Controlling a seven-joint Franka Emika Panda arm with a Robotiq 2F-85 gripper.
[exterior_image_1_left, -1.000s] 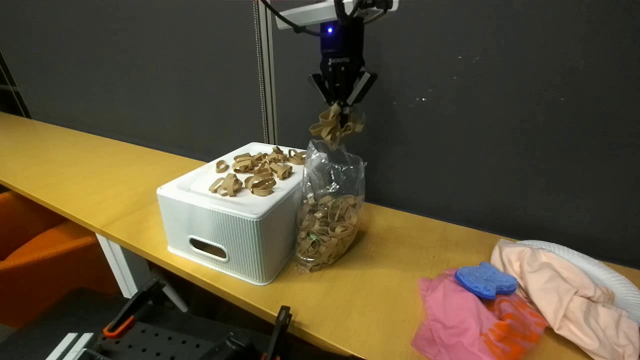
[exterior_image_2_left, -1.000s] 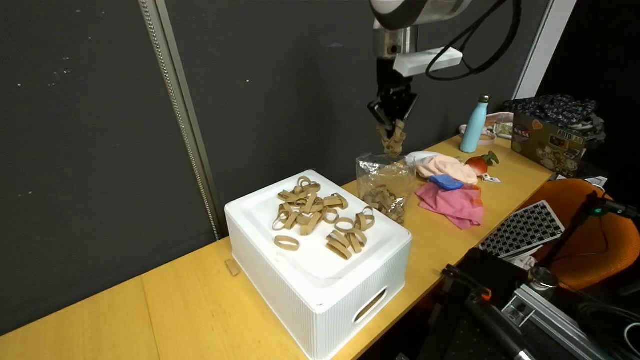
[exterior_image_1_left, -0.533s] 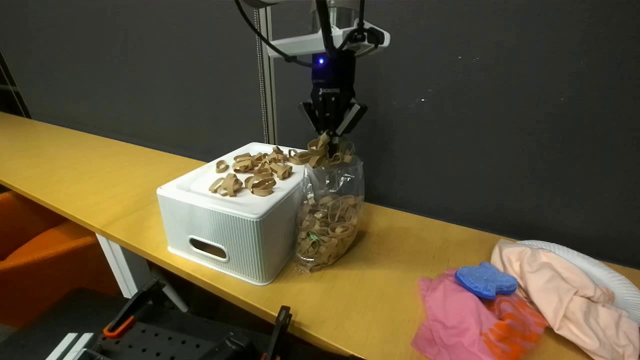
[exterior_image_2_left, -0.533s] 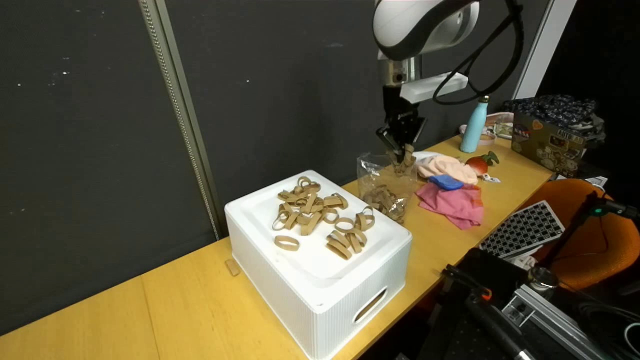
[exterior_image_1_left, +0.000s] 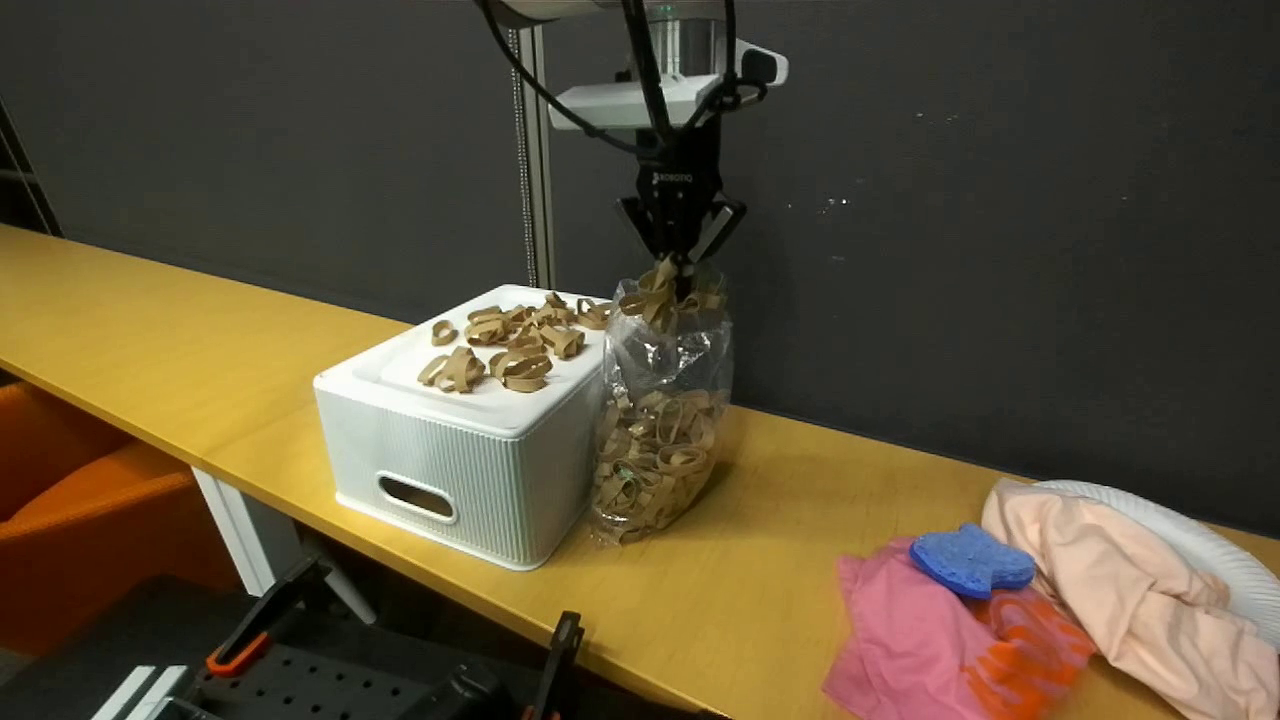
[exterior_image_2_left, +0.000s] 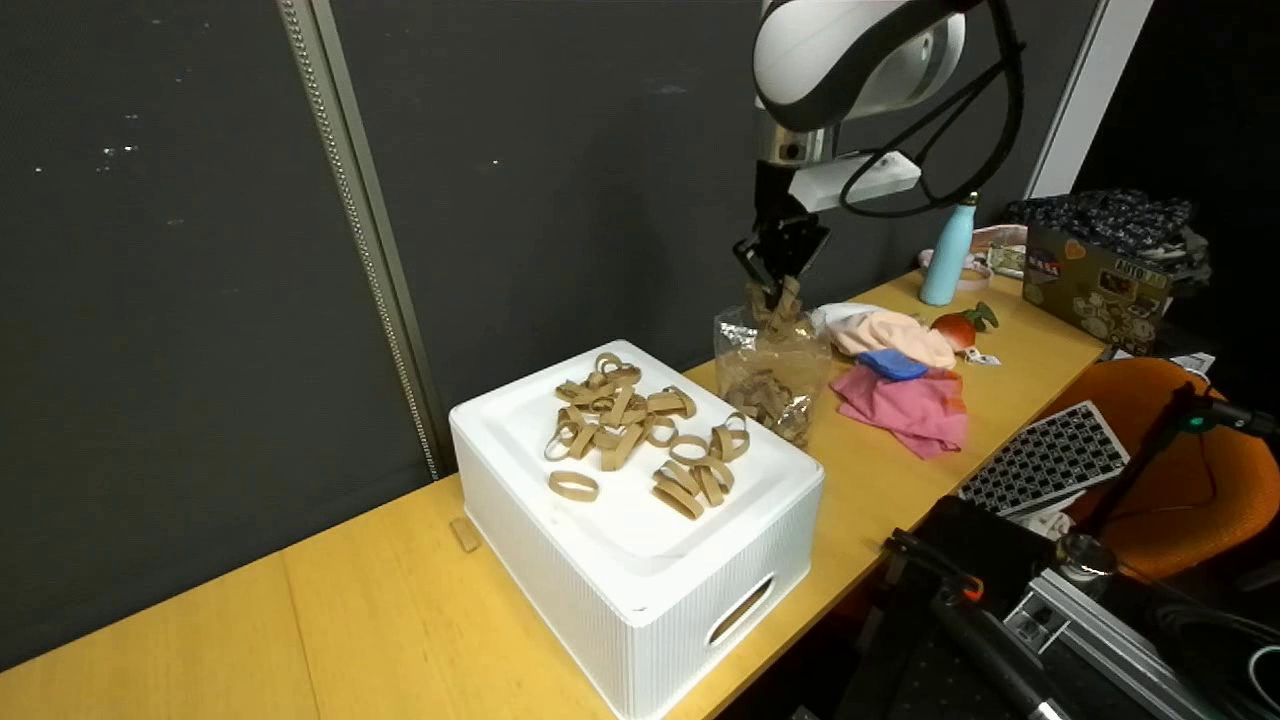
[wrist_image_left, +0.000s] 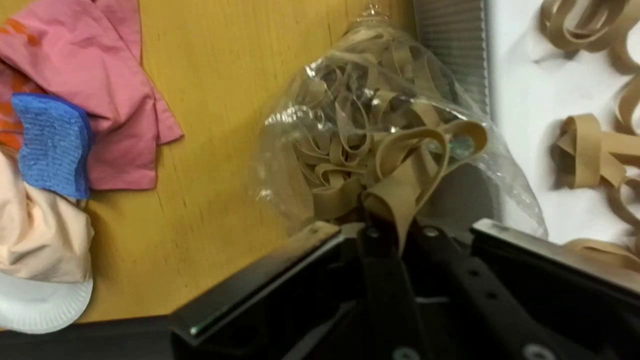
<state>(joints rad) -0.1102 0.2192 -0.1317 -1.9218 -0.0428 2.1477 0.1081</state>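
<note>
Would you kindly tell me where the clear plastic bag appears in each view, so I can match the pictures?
In an exterior view: bag near center, right of the white box.
In an exterior view: bag right of center, just beyond the box.
Wrist view: bag, upper part, right of center.
Landmark in all three: blue sponge on pink cloth.

Arm (exterior_image_2_left: 815, 50) reaches down from above in both exterior views. Wrist (exterior_image_2_left: 796, 145) near vertical, tool (exterior_image_1_left: 684, 285) hanging beneath, pointing down. Fingers (wrist_image_left: 386, 272) pinched nearly together; outer linkages (exterior_image_1_left: 720, 230) splayed to either side above tips.
</note>
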